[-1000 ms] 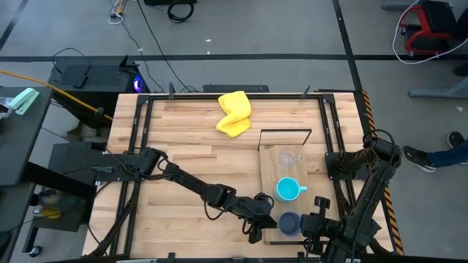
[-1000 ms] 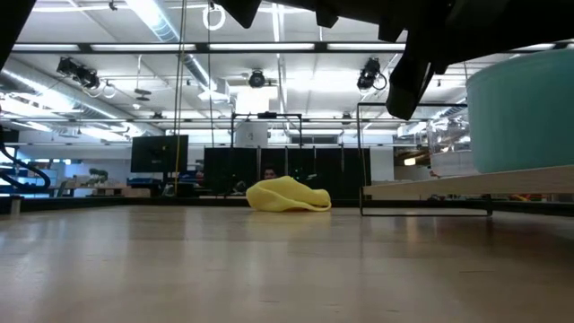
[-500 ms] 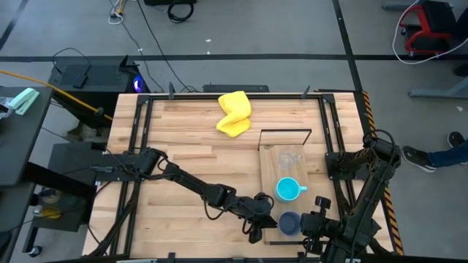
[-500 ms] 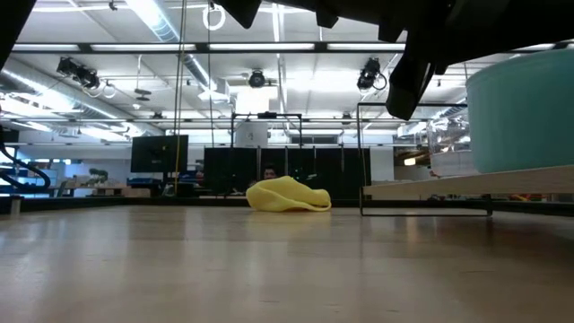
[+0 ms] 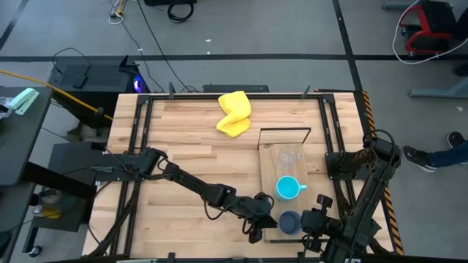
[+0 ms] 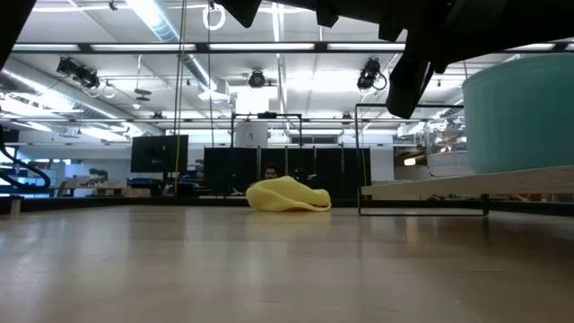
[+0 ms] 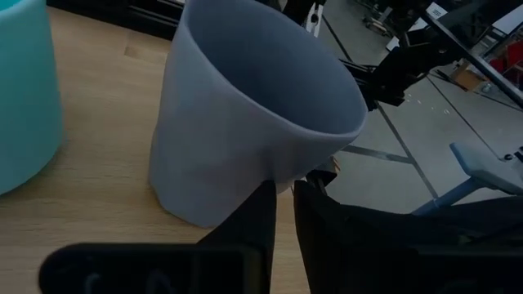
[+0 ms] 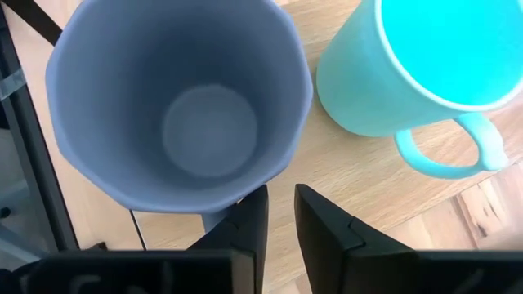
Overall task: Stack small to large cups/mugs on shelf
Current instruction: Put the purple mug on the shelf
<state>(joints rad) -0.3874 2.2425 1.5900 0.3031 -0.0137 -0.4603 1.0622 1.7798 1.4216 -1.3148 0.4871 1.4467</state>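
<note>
Shelf [image 5: 269, 174] at lower right is crowded: grey-blue mug [image 5: 289, 222] boxed between left pincer [image 5: 262, 223] and right pincer [image 5: 307, 224], cyan mug [image 5: 287, 188] just above, while tabletop [image 5: 183, 135] centre-left lies open apart from yellow cloth [image 5: 234, 113] at top centre.

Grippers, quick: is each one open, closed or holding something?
Left gripper, at the dull grey-blue handled mug: nearly closed, holding nothing.
Right gripper, at the same mug: open, holding nothing.

Matt grey-blue mug [image 8: 184, 106], smooth cyan mug [image 8: 417, 61], clear glass [image 5: 289, 157], light-wood shelf [image 5: 269, 175], soft yellow cloth [image 5: 234, 113]
</note>
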